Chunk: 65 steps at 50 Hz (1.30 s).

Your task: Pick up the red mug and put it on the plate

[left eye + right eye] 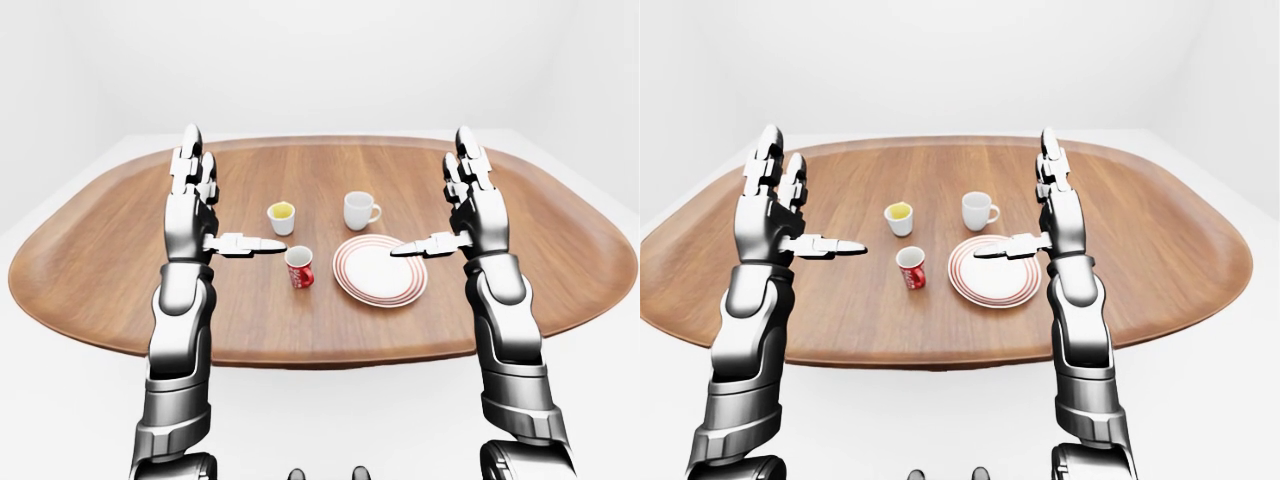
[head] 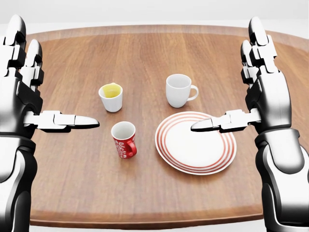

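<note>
A red mug (image 2: 124, 139) with white lettering stands upright on the wooden table (image 2: 145, 53), just left of a white plate (image 2: 195, 142) with red rings. My left hand (image 2: 29, 92) is open, fingers up and thumb pointing right, held left of the mug and apart from it. My right hand (image 2: 253, 89) is open, fingers up, its thumb reaching over the plate's upper right part. Neither hand holds anything.
A white cup with a yellow inside (image 2: 111, 96) stands above the red mug in the head view. A plain white mug (image 2: 178, 90) stands above the plate. The table's near edge (image 2: 145, 223) runs along the bottom of the head view.
</note>
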Available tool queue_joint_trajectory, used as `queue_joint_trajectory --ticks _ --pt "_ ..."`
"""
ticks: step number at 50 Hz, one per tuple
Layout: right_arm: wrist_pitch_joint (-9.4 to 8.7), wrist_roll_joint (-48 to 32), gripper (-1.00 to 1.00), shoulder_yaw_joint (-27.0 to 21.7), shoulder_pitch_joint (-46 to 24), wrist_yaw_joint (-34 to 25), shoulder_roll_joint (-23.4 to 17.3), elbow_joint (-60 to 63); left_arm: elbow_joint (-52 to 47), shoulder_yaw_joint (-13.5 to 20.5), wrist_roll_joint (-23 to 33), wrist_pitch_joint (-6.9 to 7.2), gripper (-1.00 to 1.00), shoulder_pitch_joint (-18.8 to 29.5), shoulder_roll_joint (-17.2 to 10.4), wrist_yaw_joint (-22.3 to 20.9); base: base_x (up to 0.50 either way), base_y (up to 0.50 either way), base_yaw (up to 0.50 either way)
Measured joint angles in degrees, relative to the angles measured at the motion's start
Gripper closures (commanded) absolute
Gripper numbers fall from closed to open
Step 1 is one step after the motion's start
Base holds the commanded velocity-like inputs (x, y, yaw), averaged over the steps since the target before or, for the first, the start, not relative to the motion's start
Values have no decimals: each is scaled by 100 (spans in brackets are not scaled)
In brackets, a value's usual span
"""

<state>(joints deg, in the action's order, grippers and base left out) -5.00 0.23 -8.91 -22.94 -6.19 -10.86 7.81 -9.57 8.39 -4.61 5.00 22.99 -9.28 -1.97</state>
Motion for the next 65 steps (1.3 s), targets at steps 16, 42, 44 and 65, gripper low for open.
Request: queue_joint_trajectory --ticks 16,42,44,65 --pt "0 -31 -100 2 22 -28 7 43 -67 -3 11 0 -100 -27 8 -5 22 0 0" --pt "0 -52 -100 6 34 -53 15 7 -160 -5 31 0 -100 -62 21 -17 23 0 0" --pt "0 -55 -100 10 32 -56 15 -1 -159 -6 32 0 -100 -62 21 -18 24 0 0" --pt "0 -93 -100 23 14 -93 15 14 -195 -24 59 0 -100 -49 28 -30 26 0 0"
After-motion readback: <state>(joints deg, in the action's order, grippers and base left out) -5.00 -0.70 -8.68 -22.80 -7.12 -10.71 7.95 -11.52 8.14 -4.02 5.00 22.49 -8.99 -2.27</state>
